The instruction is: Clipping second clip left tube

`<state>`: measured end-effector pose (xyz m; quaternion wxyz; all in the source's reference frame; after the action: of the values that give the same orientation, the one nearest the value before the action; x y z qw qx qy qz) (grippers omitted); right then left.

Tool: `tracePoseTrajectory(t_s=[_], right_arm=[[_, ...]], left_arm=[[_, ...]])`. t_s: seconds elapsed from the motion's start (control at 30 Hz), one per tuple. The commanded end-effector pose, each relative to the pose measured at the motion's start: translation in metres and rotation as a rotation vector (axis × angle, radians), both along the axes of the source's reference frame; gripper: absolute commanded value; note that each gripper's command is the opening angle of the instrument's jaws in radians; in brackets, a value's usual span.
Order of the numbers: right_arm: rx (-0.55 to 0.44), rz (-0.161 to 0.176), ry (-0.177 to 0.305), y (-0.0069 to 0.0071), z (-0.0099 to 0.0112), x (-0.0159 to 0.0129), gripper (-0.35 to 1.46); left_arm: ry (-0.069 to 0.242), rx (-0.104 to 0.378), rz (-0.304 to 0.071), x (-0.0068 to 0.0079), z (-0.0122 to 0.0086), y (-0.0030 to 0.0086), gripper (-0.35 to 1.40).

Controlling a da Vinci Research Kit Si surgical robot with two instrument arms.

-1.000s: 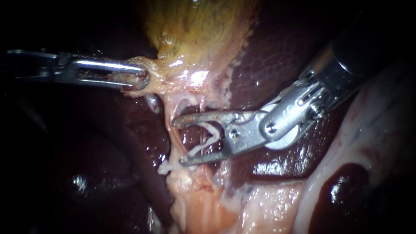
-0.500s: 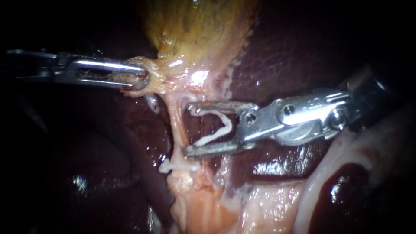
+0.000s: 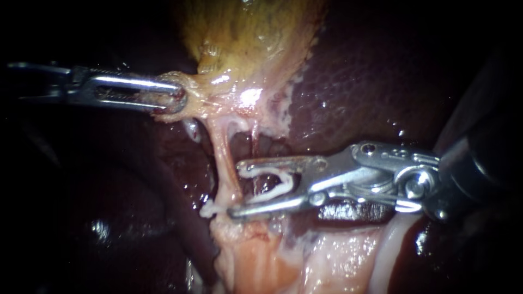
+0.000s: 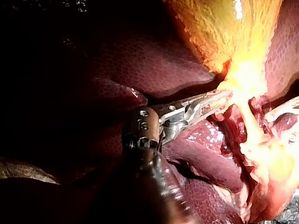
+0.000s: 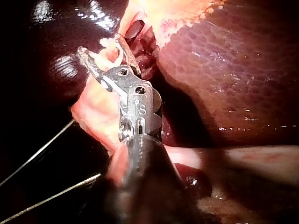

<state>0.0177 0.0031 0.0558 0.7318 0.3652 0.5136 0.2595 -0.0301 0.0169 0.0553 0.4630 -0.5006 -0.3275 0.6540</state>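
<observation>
**Asker:** What sits nearest the camera?

**Me:** My right instrument (image 3: 235, 189), coming in from the right, low across the endoscope view. Its jaws stand wide apart, yet each bears on one leg of the loaded clip (image 3: 283, 179) they carry, so they hold it from both sides.

**Asker:** Which way does that clip point?

**Me:** Its mouth opens toward the view's left, and its bend lies back near the jaws' hinge. Its long axis runs nearly level across the view, dipping a little at the open end, roughly crosswise to the left tube (image 3: 222, 155).

**Asker:** And the tube itself?

**Me:** It is a pale strand running up and down. It leans slightly rightward as it descends from the narrow end of the gallbladder (image 3: 245, 32) to the pale tissue (image 3: 256, 256) below. My jaw tips are at its right edge, the upper one just beside it and the lower one against its foot. The tube lies just outside the clip's mouth.

**Asker:** Anything on the tube?

**Me:** A closed clip (image 3: 210, 208), white, sits across its foot, just beside my lower jaw tip.

**Asker:** Farther back?

**Me:** My left instrument (image 3: 177, 99) comes in level from the left. Its jaws are clamped on the gallbladder's narrow end, above the tube. Behind everything lies the dark red liver (image 3: 354, 81).
</observation>
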Motion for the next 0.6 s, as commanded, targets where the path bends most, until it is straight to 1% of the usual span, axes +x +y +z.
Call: tracePoseTrajectory(t_s=[0.03,0.2,0.4,0.6], right_arm=[[0.010,-0.002,-0.002,-0.0001,0.0003,0.0001,0.50],[0.040,0.003,-0.013,-0.0005,0.0024,0.0001,0.50],[0.079,0.005,-0.026,-0.0011,0.0055,0.0000,0.50],[0.100,0.010,-0.036,-0.0010,0.0075,0.0004,0.50]], left_arm=[[0.000,0.000,0.000,0.0000,0.0000,0.0000,-0.35],[0.000,0.000,0.000,0.0000,0.0000,0.0000,-0.35],[0.000,0.000,0.000,0.0000,0.0000,0.0000,-0.35],[0.000,0.000,0.000,0.0000,0.0000,0.0000,-0.35]])
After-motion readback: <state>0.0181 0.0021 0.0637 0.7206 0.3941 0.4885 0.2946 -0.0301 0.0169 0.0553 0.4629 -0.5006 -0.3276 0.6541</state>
